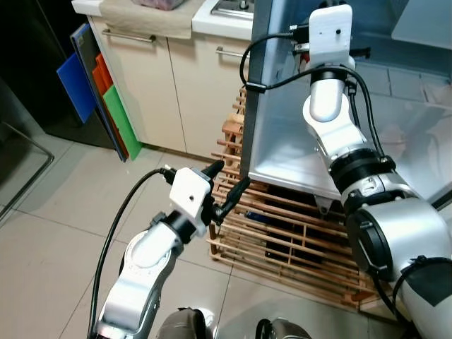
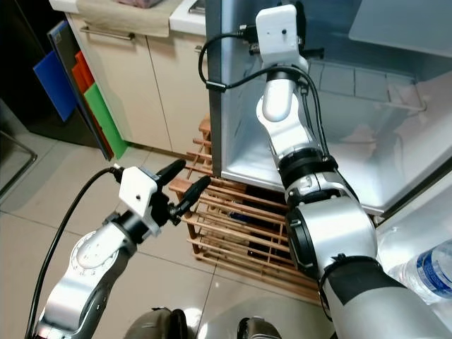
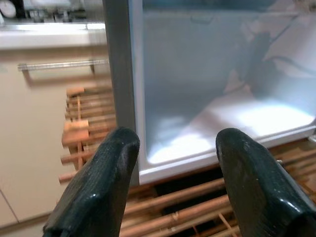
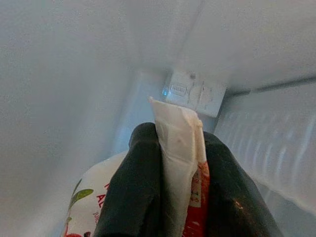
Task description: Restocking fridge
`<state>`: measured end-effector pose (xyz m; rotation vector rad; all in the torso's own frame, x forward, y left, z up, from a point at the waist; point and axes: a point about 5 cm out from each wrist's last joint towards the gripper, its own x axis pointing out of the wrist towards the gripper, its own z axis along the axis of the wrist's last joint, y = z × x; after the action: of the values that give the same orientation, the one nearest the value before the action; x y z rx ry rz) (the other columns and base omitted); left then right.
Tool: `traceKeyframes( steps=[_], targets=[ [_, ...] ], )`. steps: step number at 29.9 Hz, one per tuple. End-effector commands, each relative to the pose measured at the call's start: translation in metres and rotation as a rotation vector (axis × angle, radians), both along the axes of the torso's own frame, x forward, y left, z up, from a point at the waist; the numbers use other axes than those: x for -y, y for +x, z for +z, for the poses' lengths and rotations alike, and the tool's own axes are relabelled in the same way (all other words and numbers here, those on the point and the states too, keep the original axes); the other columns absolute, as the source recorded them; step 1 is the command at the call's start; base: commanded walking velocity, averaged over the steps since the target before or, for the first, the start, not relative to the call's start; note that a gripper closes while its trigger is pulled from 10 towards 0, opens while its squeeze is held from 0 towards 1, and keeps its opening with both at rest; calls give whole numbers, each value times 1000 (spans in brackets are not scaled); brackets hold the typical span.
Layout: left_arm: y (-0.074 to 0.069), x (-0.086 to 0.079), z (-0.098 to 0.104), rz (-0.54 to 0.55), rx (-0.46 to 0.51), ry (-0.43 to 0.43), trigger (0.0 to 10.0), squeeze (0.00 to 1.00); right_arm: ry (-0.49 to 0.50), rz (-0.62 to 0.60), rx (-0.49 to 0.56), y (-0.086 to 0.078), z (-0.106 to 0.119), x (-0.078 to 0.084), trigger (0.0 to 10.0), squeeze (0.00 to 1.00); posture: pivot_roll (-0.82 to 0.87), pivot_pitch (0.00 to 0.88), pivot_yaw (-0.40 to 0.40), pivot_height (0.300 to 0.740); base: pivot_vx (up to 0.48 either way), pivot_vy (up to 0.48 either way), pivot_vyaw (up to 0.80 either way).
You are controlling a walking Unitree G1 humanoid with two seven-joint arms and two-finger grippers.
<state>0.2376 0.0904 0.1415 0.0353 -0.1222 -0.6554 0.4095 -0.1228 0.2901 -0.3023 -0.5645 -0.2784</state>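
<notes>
My right arm (image 1: 332, 106) reaches up into the open fridge (image 1: 282, 141). In the right wrist view, my right gripper (image 4: 177, 137) is shut on a white and red food packet (image 4: 180, 153), held upright near the fridge's back wall, below a small control panel (image 4: 195, 91). The packet's lower part, with a green leaf print, bulges out beside the fingers. My left gripper (image 1: 232, 175) is open and holds nothing. It hovers low in front of the fridge's left corner, above a wooden rack (image 1: 282, 233). The bare white fridge floor (image 3: 237, 118) lies ahead of it.
Cream kitchen cabinets (image 1: 148, 85) stand left of the fridge. Blue, orange and green boards (image 1: 106, 92) lean against them. A plastic water bottle (image 2: 424, 272) lies at the lower right. Tiled floor (image 1: 63, 212) spreads to the left.
</notes>
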Motion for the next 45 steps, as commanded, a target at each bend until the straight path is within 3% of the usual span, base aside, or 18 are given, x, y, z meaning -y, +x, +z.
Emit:
traceKeyframes(
  steps=[1,5,14,17,22,28,31,32,45],
  targets=[
    [-6,1,3,-3,-7,-6,10000,0,102,-19,-11,2,6,8,10000,0,174,203,24,740,0,0,0],
    [-11,0,5,20,-18,-7,10000,0,287,-26,-50,6,9,18,10000,0,192,214,18,740,0,0,0],
    [-16,-1,7,53,-32,-8,10000,0,421,-4,-74,9,13,27,10000,0,197,226,9,740,0,0,0],
    [-17,-1,7,59,-34,-9,10000,0,394,2,-72,9,17,24,10000,0,196,226,7,740,0,0,0],
    [-16,1,9,75,-32,-16,10000,0,267,-7,-32,8,34,15,10000,0,197,229,-6,740,0,0,0],
    [-16,2,10,87,-26,-22,10000,0,92,-58,18,6,38,4,10000,0,203,232,-16,740,0,0,0],
    [-16,2,10,89,-25,-24,10000,0,58,-70,20,5,36,3,10000,0,203,233,-19,740,0,0,0],
    [-16,3,10,92,-23,-27,10000,0,63,-78,7,6,33,3,10000,1000,199,232,-25,740,0,0,0],
    [-12,7,11,99,-6,-34,10000,0,235,-95,35,5,40,13,10000,1000,186,227,-36,740,0,0,0]
  ],
)
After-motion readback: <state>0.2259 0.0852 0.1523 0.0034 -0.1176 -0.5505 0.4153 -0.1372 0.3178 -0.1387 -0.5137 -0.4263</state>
